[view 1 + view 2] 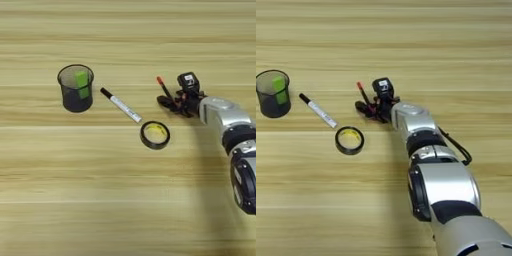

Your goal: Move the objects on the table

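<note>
Stretching across the whole view: the surface (125,200), pale wooden planks with streaky horizontal grain.

Reaching in from the lower right toward the tape ring: the silver forearm (416,125), ending just right of and a little above the ring.

Standing upright well to the left of the tape ring and somewhat farther back: the dark mesh cup (76,88), holding a green item (82,84) that is leaning against its inside wall.

Lying flat near the middle of the surface: the black tape ring (155,135), showing yellow on its inner face, touching nothing.

Lying on a diagonal just up and left of the tape ring: the white marker (121,105), pointing its black cap toward the cup and its white end toward the ring, stopping just short of the ring's rim.

Sitting just right of and above the tape ring: the right gripper (170,101), jaws closing around the lower part of the red marker (163,89).

Tilting up and to the left out of the jaws, away from the tape ring: the red marker's free end, showing a brighter red tip.
</note>
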`<action>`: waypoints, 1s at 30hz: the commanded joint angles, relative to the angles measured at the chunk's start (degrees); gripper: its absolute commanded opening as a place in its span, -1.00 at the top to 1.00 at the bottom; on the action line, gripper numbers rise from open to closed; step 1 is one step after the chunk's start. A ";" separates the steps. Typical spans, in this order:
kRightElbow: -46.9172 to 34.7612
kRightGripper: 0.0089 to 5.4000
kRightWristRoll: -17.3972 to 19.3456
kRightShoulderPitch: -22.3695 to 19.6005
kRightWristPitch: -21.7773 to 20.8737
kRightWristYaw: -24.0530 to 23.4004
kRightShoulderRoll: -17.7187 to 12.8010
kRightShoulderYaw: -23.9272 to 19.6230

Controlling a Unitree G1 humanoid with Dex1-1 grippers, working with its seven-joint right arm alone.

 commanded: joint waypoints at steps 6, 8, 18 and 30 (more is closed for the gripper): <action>-1.84 0.07 -0.27 -0.55 3.47 1.02 -0.36 0.67; -2.51 0.17 -0.25 -0.24 3.53 1.03 -0.44 0.68; -6.81 0.59 -0.07 1.99 5.01 1.23 -0.87 0.87; -23.76 0.81 0.64 11.53 13.48 2.27 -3.06 1.56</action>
